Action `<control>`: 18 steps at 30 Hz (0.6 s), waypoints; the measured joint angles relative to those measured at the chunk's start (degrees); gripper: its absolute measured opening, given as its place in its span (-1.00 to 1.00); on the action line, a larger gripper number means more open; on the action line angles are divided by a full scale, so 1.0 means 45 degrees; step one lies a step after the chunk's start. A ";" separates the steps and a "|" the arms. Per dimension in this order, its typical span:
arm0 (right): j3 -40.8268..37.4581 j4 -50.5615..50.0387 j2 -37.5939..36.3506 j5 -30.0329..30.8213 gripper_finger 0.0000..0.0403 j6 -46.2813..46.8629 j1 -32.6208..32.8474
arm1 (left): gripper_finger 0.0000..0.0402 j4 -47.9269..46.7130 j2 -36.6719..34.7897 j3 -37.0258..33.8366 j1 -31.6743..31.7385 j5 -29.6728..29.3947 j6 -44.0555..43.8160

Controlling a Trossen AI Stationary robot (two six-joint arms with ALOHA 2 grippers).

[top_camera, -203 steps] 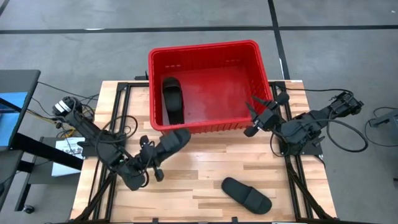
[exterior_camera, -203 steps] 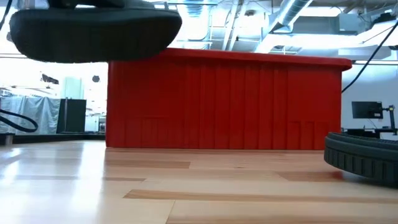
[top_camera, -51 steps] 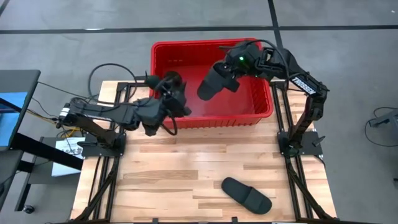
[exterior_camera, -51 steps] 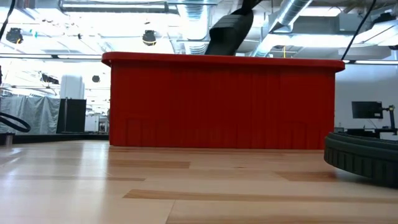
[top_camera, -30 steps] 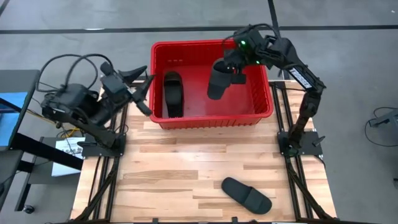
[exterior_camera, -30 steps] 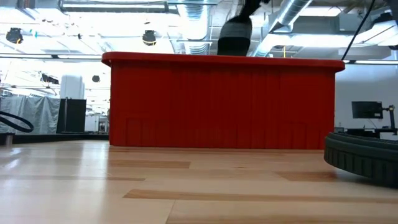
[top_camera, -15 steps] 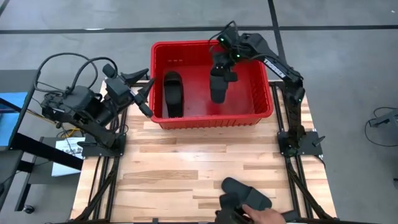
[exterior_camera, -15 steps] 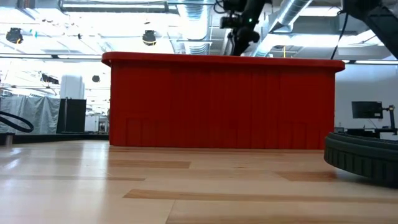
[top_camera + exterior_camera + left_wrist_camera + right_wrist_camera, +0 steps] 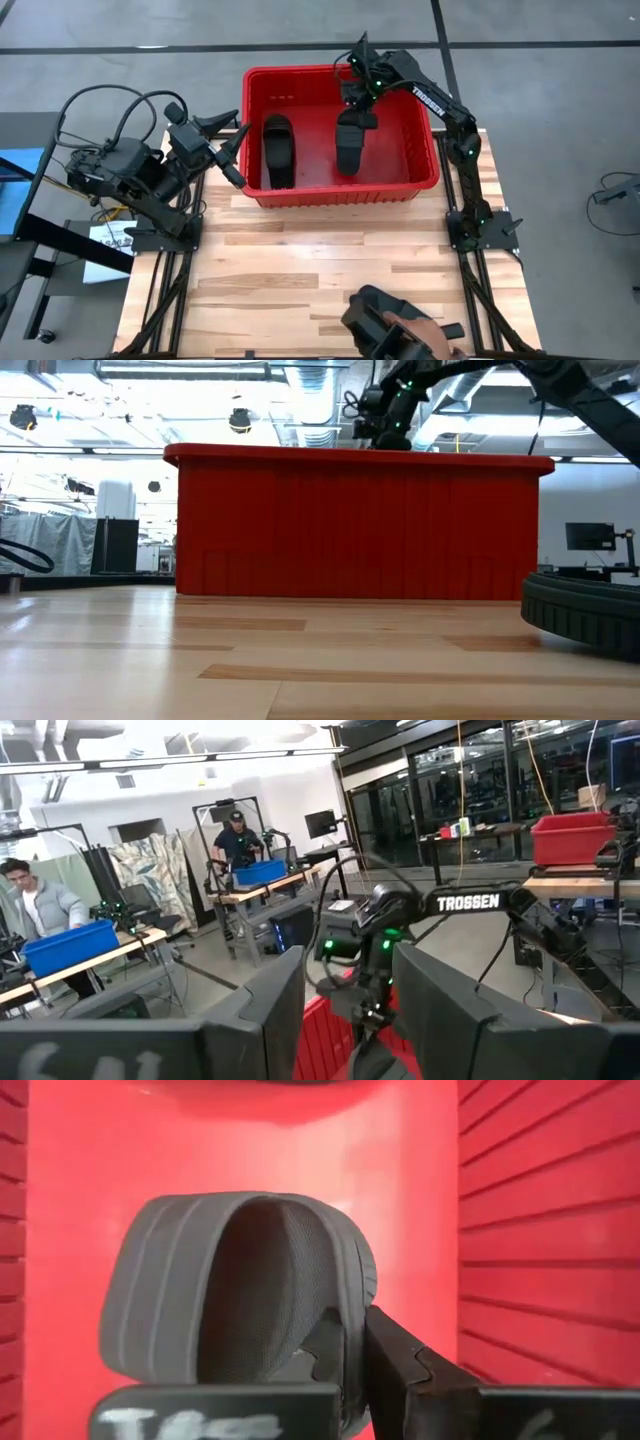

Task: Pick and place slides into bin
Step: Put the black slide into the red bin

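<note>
The red bin (image 9: 425, 150) stands at the table's far side. One black slide (image 9: 277, 150) lies flat on its floor at the left. My right gripper (image 9: 350, 1342) reaches down into the bin, shut on a second slide (image 9: 351, 142) that hangs heel-down; whether it touches the floor is hidden. In the low view only the right gripper (image 9: 385, 418) shows above the bin's rim. My left gripper (image 9: 232, 152) hovers open just left of the bin. Another slide (image 9: 372, 303) lies at the table's near edge. My right gripper pinches the side of the slide's strap band (image 9: 345, 1295), where it meets the sole. One finger (image 9: 322, 1352) is inside the strap's opening and the other (image 9: 398, 1362) outside. The fingers point down from above, and the slide hangs below them inside the bin.
A person's hand (image 9: 418, 337) reaches in over the near edge onto the slide there. That slide's ribbed sole (image 9: 585, 615) shows at the right of the low view. Bare wood lies between the bin and the near edge.
My right gripper has gone down and a little toward the table's left, lowering its slide from above the rim into the bin. A person's hand has come in over the near edge to the slide lying there.
</note>
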 joint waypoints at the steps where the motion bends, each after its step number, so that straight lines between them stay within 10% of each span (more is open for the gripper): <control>1: 0.0000 0.0086 0.0137 0.0015 -0.97 -0.0038 0.0029 | -0.28 0.0000 0.0000 0.0000 0.0000 0.0000 0.0000; 18: 0.0010 0.1051 0.1708 0.0775 -0.96 -0.0078 0.0075 | -0.28 -0.0023 0.0005 -0.0005 0.0000 -0.0010 0.0000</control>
